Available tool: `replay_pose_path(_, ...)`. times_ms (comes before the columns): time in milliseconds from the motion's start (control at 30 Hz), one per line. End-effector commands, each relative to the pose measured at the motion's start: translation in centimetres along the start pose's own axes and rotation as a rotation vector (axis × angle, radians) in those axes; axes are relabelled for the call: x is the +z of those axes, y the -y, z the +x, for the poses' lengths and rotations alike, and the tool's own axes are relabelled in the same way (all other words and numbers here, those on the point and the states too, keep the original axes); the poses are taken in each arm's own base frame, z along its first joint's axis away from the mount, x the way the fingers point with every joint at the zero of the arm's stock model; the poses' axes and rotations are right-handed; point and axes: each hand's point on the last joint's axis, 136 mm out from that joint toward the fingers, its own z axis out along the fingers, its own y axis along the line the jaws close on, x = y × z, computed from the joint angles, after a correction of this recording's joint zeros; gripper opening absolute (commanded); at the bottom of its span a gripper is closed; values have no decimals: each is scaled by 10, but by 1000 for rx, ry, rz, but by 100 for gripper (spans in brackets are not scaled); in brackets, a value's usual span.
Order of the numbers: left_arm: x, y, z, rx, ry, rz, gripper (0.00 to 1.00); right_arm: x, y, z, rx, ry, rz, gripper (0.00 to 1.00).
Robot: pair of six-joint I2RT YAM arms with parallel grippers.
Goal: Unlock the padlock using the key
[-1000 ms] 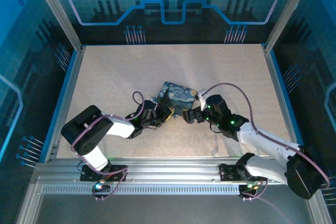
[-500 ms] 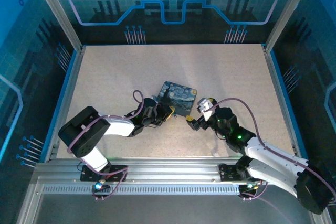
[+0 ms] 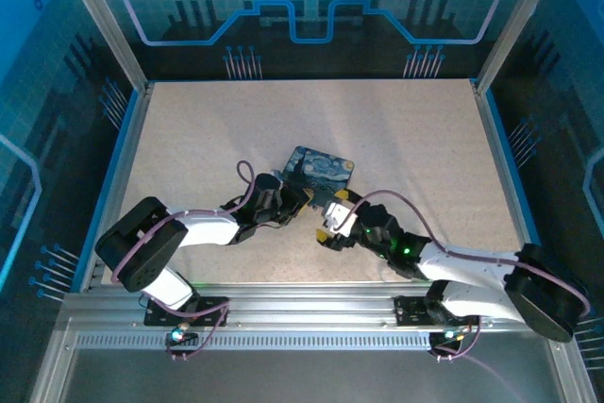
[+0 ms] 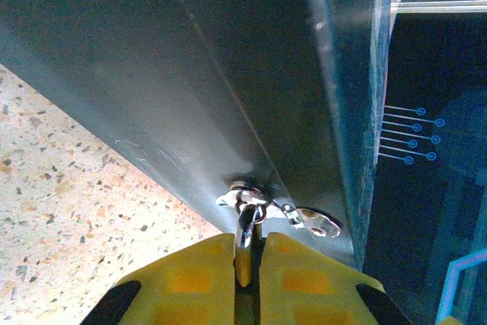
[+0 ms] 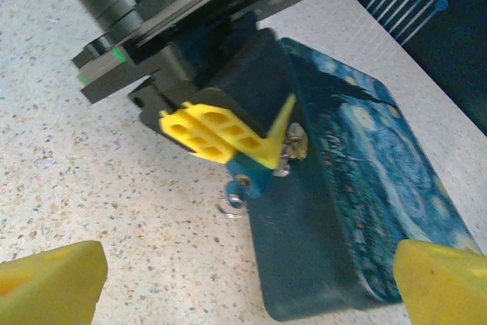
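The padlock (image 5: 247, 175) hangs from the hasp on the dark side of the painted box (image 5: 358, 188), its blue body down near the counter (image 5: 91, 188). At its lower end sits a small metal ring that I take for the key (image 5: 231, 205), though it's too small to be sure. The left claw (image 4: 247, 256) is clenched on the padlock, yellow pads pinched together on the silvery shackle and the top of the body, steadying it. The right claw (image 3: 330, 218) is just beside it, spread wide with nothing in it, facing the lock from the near side. To my eye the step in hand is the reach for the key. Next it needs to line up carefully on that ring, pinch it and twist, while the left claw keeps the lock from swinging.
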Motion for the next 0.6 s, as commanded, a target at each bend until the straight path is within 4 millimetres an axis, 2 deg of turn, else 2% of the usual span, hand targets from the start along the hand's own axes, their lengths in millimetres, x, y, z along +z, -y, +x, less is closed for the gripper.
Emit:
replay_pose_path(0,-4,28,-3,14,16,63,0,8,6,-22,-62,59,72,93)
replay_pose_path(100,-3,28,-3,12,14,62,0,16,3,-21,-75,50,84,92)
replay_pose_path(333,-1,28,-2,4,5,67,0,33,-3,-14,-61,13,72,77)
replay_pose_path(567,3,26,0,-10,-4,71,0,45,-4,-8,-42,-19,79,55)
